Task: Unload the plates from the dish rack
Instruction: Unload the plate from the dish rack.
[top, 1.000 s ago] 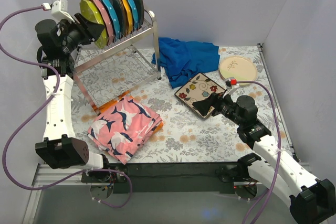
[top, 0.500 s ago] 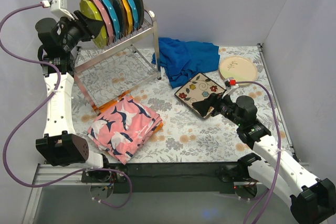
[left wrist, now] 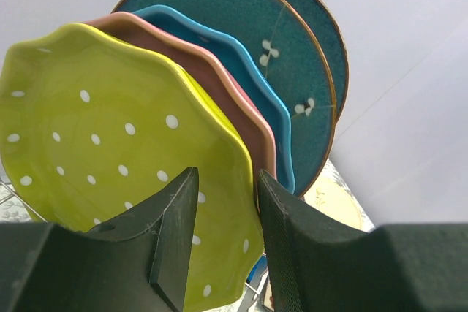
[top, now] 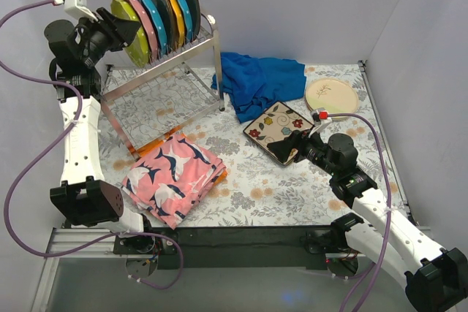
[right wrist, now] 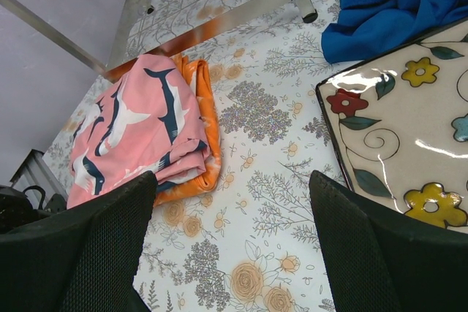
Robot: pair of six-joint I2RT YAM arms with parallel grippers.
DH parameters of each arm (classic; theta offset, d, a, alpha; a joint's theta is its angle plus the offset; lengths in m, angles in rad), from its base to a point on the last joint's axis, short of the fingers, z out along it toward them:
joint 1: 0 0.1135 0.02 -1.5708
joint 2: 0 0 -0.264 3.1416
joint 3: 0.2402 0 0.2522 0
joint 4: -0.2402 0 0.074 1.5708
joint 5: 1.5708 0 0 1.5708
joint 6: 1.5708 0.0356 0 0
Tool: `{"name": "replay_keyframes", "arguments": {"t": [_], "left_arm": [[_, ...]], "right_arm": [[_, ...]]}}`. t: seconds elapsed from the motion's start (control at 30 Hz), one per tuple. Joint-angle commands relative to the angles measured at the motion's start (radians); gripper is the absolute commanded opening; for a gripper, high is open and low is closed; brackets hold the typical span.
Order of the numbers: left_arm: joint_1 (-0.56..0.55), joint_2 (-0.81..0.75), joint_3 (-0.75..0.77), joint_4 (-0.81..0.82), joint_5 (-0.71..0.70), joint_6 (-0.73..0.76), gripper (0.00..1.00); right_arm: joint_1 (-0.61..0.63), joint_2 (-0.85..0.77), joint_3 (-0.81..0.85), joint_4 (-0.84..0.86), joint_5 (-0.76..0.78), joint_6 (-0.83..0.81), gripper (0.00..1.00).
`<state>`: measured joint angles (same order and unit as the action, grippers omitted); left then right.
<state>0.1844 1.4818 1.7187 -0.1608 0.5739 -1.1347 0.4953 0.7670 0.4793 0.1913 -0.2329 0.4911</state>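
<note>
**Left gripper at the front plate, rack almost full**

Eyes on the yellow-green plate (left wrist: pixel 110 151), first in the upright row, upper left of the overhead view. It stands in the dish rack (top: pixel 168 63) with six more plates packed behind it. The pink plate (left wrist: pixel 235 111) is just beside its back face.

The left gripper (left wrist: pixel 227 177) is right at its rim. In the wrist view the fingers are set narrow, with the plate's wavy edge showing in the gap. Clamped, or only straddling? I cannot tell from here.

Centre right of the overhead view, the square floral plate (top: pixel 276 123) lies flat on the table (top: pixel 241 188), and the round cream plate (top: pixel 331 96) lies beyond it at far right. So two look unloaded and seven remain, by my count. The right gripper (top: pixel 289 145) hovers over the square plate's near edge, fingers spread wide, holding nothing.

Now the dangers. The gap behind the yellow-green plate looks tight. A finger nudging the pink plate could tip it and rattle the whole row. The rim is glossy and scalloped, so a shallow pinch may slip as the plate comes up. A crooked lift could snag its lower edge on the prongs. And set-down room is limited: a blue cloth (top: pixel 256 78) sits at centre and a pink patterned cloth (top: pixel 175 173) at lower left.
</note>
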Motion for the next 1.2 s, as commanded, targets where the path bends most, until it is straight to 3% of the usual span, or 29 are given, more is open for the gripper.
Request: {"name": "replay_keyframes", "arguments": {"t": [0.0,0.67,0.77,0.8,1.17], "left_arm": [[0.015,0.005,0.042,0.009,0.027,-0.014,0.36],[0.018,0.037,0.027,0.079,0.119,-0.131,0.28],[0.017,0.038,0.018,0.093,0.147,-0.157,0.21],[0.018,0.037,0.015,0.099,0.153,-0.165,0.00],[0.018,-0.018,0.041,0.104,0.112,-0.140,0.00]], "right_arm": [[0.009,-0.012,0.002,0.056,0.015,-0.020,0.89],[0.020,-0.018,0.005,0.054,0.035,-0.031,0.88],[0.022,-0.026,0.004,0.056,0.040,-0.034,0.88],[0.022,-0.026,0.002,0.054,0.043,-0.034,0.88],[0.023,-0.024,0.007,0.053,0.033,-0.037,0.88]]}}
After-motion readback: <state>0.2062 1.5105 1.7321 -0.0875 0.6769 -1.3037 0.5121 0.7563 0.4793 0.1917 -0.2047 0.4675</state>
